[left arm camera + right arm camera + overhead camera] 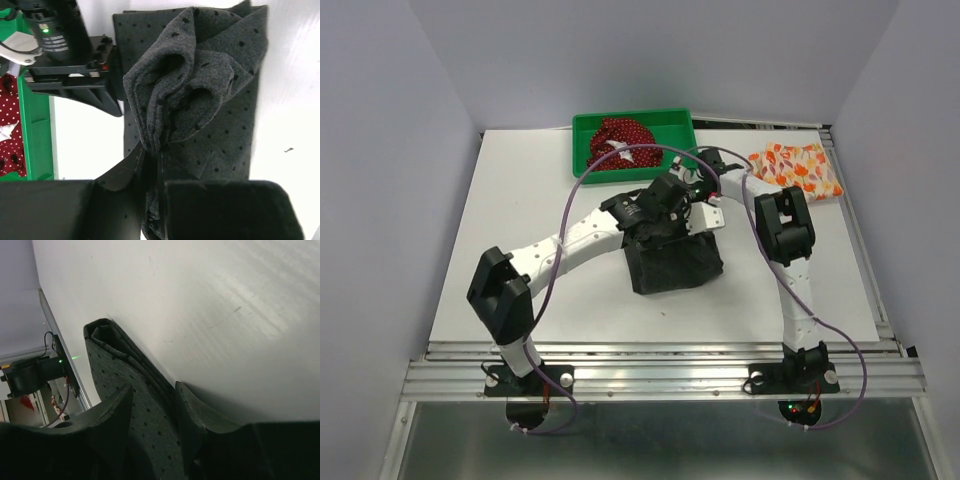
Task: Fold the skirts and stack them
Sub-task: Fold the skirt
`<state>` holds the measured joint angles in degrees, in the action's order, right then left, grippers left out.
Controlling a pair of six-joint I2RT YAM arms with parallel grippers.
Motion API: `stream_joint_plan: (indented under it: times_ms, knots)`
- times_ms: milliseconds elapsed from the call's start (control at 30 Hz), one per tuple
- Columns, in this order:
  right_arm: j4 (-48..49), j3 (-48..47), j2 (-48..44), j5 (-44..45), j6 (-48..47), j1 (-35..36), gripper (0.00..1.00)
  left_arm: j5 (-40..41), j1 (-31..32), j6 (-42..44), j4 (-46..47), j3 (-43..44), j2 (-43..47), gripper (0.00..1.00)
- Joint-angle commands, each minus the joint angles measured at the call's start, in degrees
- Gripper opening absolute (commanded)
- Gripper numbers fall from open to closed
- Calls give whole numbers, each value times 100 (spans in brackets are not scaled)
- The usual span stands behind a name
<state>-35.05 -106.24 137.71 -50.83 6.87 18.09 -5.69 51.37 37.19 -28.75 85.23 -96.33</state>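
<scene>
No text, brand, number or sign is legible in any view; a white patch (617, 151) on the dark red skirt (625, 132) is too small to read.

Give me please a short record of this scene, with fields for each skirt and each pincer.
grey skirt: centre of table, partly folded, one part bunched up
red dotted skirt: bunched in the green tray, not folded
orange patterned skirt: folded flat, far right of table
left pincer: shut on grey skirt
right pincer: closing on grey skirt

Green tray (582, 150), charcoal dotted skirt (675, 265), red white-dotted skirt (620, 135), orange-white patterned skirt (798, 168).
</scene>
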Motion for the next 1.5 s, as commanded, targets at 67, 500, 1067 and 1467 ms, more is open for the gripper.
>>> stream_joint_plan:
  times_ms: [67,500,1067,1467]
  knots:
    - [42,683,37,-138,-353,125,41,68,-286,534,747,-84,-122,0]
    - [33,798,-25,-129,-318,125,39,261,-427,737,1969,-928,-676,10]
    - [-11,-889,-253,1145,349,-200,93,289,-523,-711,1322,-87,545,78]
    - [1075,996,-2817,391,937,-587,67,-3181,-2174,-3997,1687,-1270,968,51]
